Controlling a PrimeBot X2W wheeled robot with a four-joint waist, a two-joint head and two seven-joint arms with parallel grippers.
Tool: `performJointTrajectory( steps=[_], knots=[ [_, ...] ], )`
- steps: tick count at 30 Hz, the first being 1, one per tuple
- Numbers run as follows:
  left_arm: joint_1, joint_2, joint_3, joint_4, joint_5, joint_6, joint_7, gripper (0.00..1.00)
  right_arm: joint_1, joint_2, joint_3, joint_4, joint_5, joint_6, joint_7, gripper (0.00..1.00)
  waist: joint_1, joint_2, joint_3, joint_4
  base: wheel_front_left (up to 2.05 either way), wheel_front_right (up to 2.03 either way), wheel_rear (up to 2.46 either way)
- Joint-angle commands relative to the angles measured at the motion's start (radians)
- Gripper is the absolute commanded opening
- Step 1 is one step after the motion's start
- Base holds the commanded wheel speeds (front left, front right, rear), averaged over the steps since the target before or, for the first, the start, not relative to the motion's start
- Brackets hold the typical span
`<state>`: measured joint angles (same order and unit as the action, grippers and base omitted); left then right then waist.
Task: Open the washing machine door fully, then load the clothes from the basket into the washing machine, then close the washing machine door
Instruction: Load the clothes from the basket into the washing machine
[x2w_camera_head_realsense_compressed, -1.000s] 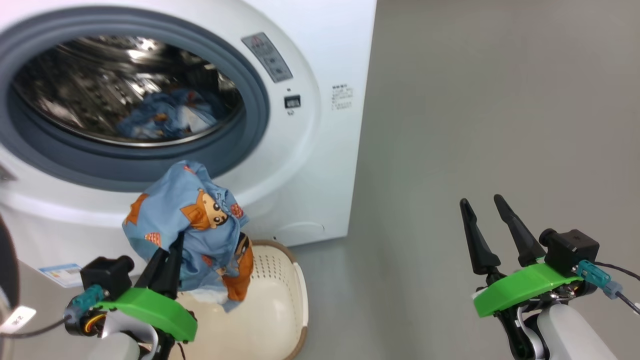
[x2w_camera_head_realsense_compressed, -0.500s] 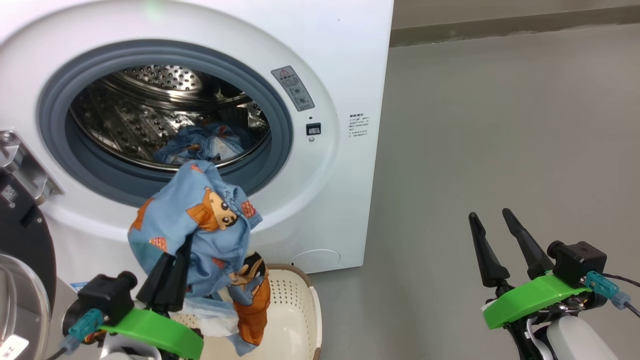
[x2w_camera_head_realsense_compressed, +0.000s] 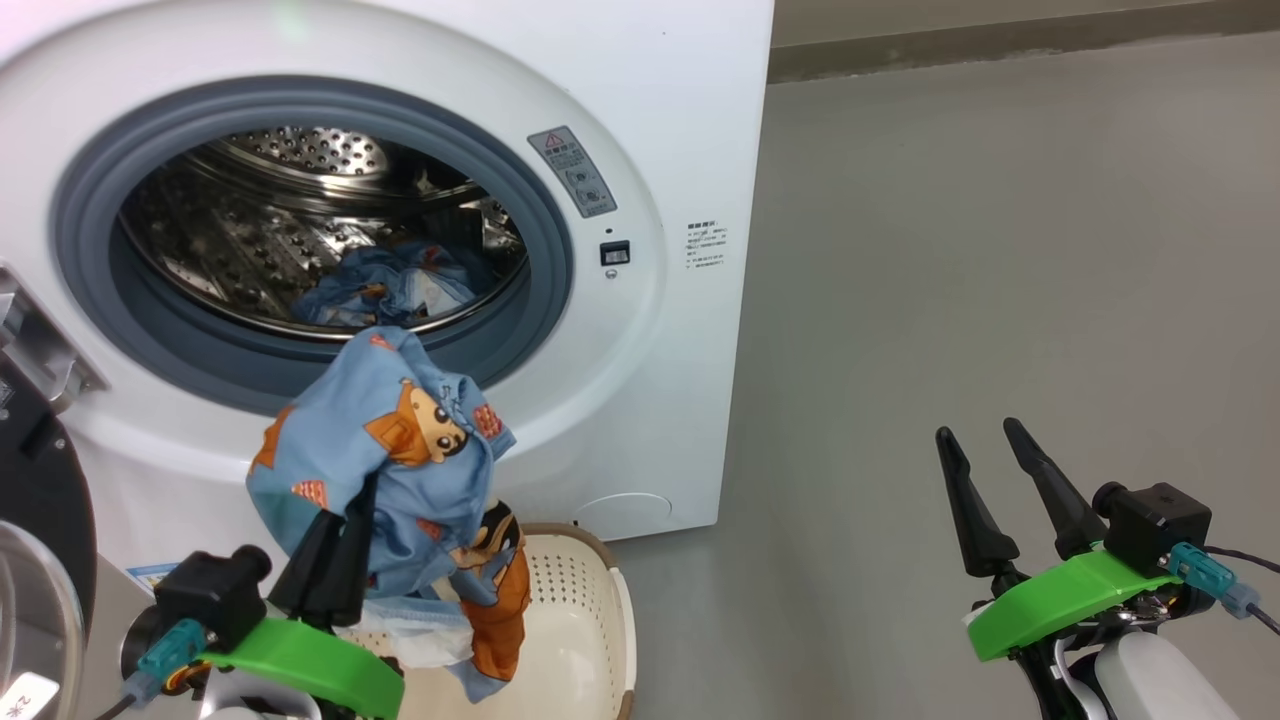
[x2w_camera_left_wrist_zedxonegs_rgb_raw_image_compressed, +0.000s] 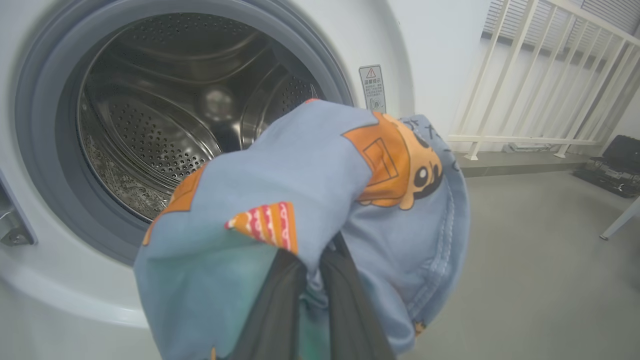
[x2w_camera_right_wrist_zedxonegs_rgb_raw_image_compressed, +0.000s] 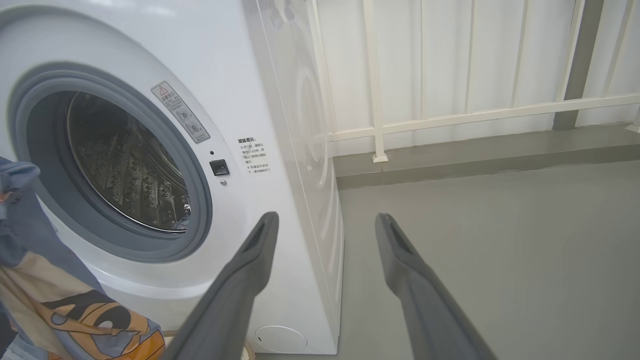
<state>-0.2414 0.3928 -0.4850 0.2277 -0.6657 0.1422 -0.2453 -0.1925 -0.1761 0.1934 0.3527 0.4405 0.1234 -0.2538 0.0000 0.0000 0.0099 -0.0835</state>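
Step in hand, as I judge it: moving one garment from basket to drum. The door (x2w_camera_head_realsense_compressed: 38, 495) stands swung wide at the left of the head view, so the opening step looks done.

Left end effector (x2w_camera_head_realsense_compressed: 342, 525): fingers clamped on a blue garment (x2w_camera_head_realsense_compressed: 400, 450) with orange cartoon print. The garment hangs above the basket (x2w_camera_head_realsense_compressed: 590, 610), in front of the washing machine (x2w_camera_head_realsense_compressed: 690, 120) and just below its opening. Right end effector (x2w_camera_head_realsense_compressed: 976, 432): fingers apart, holding nothing, over bare floor (x2w_camera_head_realsense_compressed: 1000, 250), well apart from the machine.

To do it well: lift the bundle over the grey seal (x2w_camera_head_realsense_compressed: 548, 250) and carry it deep into the drum (x2w_camera_head_realsense_compressed: 230, 220) before letting go. The trailing orange end could drape over the seal and foul the door at closing.

Counts:
- Machine 1, door 1, basket 1, end effectors 2.
- Garments: 1 held.
- A blue heap (x2w_camera_head_realsense_compressed: 395, 285) lies in the drum; cannot tell how many pieces.
- Some white cloth (x2w_camera_head_realsense_compressed: 420, 640) hangs from the held bundle.
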Motion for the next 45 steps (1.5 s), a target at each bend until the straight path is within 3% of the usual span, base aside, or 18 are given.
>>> performJointTrajectory(
  steps=[1, 12, 23, 32, 42, 45],
  knots=[
    [-0.056, 0.025, 0.043, -0.001, 0.012, -0.002, -0.006, 0.00, -0.023, -0.015, 0.023, -0.022, 0.007, 0.007, -0.008, 1.00, 0.0000, 0.0000, 0.005, -0.005, 0.00, 0.00, 0.00],
    [-0.268, 0.016, 0.049, 0.207, 0.012, -0.072, 0.001, 0.00, -0.046, -0.012, 0.023, -0.038, -0.014, 0.007, -0.008, 1.00, 0.0000, 0.0000, 0.122, -0.035, 0.00, 0.00, 0.00],
    [-0.637, 0.024, 0.055, 0.537, 0.028, -0.173, 0.018, 0.00, -0.120, 0.028, 0.016, -0.082, -0.071, 0.007, -0.008, 1.00, 0.0000, 0.0000, 0.366, -0.105, 0.00, 0.00, 0.00],
    [-0.875, 0.052, 0.049, 0.727, 0.062, -0.214, 0.006, 0.00, -0.157, 0.076, -0.001, -0.128, -0.111, 0.007, -0.008, 1.00, 0.0000, 0.0000, 0.546, -0.150, 0.00, 0.00, 0.00],
    [-1.102, 0.064, 0.043, 0.843, 0.097, -0.238, -0.012, 0.00, -0.188, 0.116, 0.005, -0.153, -0.131, 0.007, -0.008, 1.00, 0.0000, 0.0000, 0.691, -0.176, 0.00, 0.00, 0.00],
    [-1.159, 0.070, 0.063, 0.789, 0.115, -0.239, -0.015, 0.00, -0.184, 0.121, 0.006, -0.155, -0.133, 0.007, -0.008, 1.00, 0.0000, 0.0000, 0.710, -0.180, 0.00, 0.00, 0.00]
  ],
)
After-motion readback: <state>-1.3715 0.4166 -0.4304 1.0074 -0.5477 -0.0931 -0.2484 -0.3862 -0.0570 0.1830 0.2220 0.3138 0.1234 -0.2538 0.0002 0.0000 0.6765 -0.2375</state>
